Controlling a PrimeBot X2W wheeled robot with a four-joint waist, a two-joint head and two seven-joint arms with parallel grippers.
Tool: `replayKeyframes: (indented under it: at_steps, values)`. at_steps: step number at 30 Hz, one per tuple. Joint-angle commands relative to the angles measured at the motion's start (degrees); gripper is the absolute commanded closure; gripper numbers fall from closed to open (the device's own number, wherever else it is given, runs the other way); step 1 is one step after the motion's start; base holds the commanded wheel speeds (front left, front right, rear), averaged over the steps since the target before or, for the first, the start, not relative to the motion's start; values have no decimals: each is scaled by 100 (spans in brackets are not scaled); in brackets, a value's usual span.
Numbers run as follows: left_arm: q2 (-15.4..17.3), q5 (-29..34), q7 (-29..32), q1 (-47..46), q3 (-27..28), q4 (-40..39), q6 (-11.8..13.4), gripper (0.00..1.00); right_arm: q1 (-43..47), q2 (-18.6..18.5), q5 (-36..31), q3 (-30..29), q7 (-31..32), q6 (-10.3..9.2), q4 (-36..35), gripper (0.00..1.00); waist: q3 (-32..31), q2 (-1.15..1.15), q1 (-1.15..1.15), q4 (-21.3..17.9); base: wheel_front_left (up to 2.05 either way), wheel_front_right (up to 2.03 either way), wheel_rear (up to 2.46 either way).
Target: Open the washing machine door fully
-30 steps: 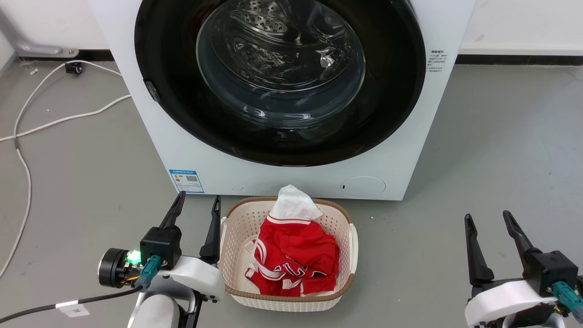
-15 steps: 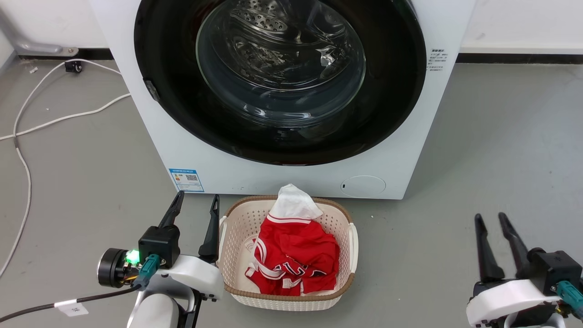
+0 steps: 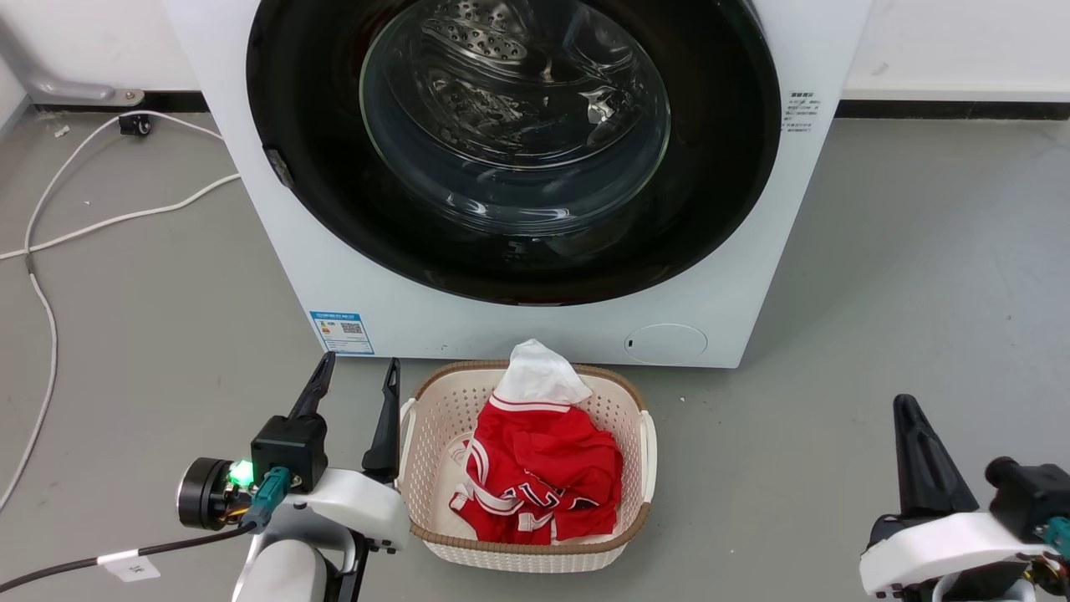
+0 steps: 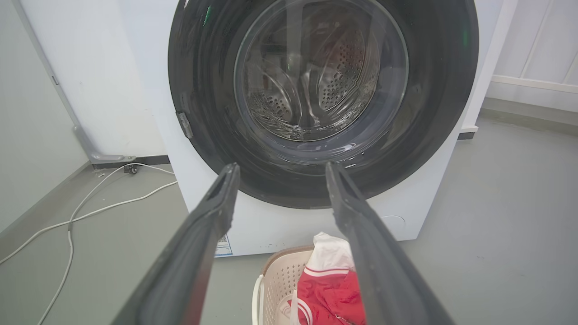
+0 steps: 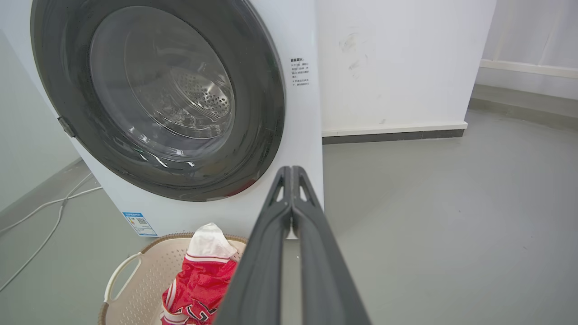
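The washing machine (image 3: 468,322) is a white box straight ahead. Its washing machine door (image 3: 719,167), a glossy black disc with a clear glass bowl, lies flat against the front, closed. A small latch tab (image 3: 280,167) sits on the door's left edge. My left gripper (image 3: 359,359) is open and empty at the lower left, well short of the machine; in the left wrist view (image 4: 281,166) it points at the door (image 4: 433,113). My right gripper (image 3: 904,405) is shut on nothing at the lower right, and in the right wrist view (image 5: 291,170) its fingers meet, right of the door (image 5: 262,104).
A cream laundry basket (image 3: 645,435) holding red and white clothes (image 3: 543,468) stands on the floor just in front of the machine, between my arms. White cables (image 3: 84,226) trail over the grey floor at the left. Open floor lies to the right.
The right gripper's fingers have closed together and the gripper has drifted slightly right and down. The left gripper, door and basket have stayed put.
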Motion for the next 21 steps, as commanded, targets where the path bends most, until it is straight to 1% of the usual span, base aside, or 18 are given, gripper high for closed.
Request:
replayKeyframes:
  at_steps: [1, 3, 4, 5, 10, 13, 14, 16, 18, 21]
  values:
    - [-20, -7, -16, -16, 9, 5, 11, 0, -39, 17, 284, -41, -37, -4, 35, 100, -7, 0, 0, -2, 0, 0, 0]
    - [-22, -20, -16, 0, 12, 4, 16, 0, -67, 17, 1061, -38, -82, -3, 126, 100, -8, 0, 0, -4, 0, 0, 0]
    - [-23, -20, -15, 3, 17, 1, 14, 0, -89, 17, 1260, -43, -112, -3, 147, 100, -5, 0, 0, -6, 0, 0, 0]
    - [-24, -27, -15, 6, 19, 0, 10, 0, -112, 17, 1737, -42, -129, -3, 198, 100, -3, 0, 0, -7, 0, 0, 0]
    - [-28, -57, -15, -24, 32, 0, -15, 0, -229, 18, 3542, 142, -173, -3, 273, 100, 39, 0, 0, -6, 0, 0, 0]
    - [-33, -65, -15, -53, 38, -11, -24, 0, -342, 14, 4898, 222, -140, -3, 205, 100, 72, 0, 0, -4, 0, 0, 0]
    - [-33, -65, -15, -53, 38, -11, -24, 0, -342, 14, 4898, 222, -140, -3, 205, 100, 72, 0, 0, -4, 0, 0, 0]
    - [-36, -67, -15, -72, 41, -24, -25, 0, -439, 14, 5847, 225, -112, -3, 124, 100, 103, 0, 0, -2, 0, 0, 0]
    - [-45, -67, -15, -81, 41, -58, -6, 0, -548, 11, 6594, 161, -44, -3, 54, 100, 146, 0, 0, -4, 0, 0, 0]
    - [-51, -71, -15, -101, 61, -117, 7, 0, -785, 12, 7465, -7, 176, -3, 7, 100, 234, 0, 0, -13, 0, 0, 0]
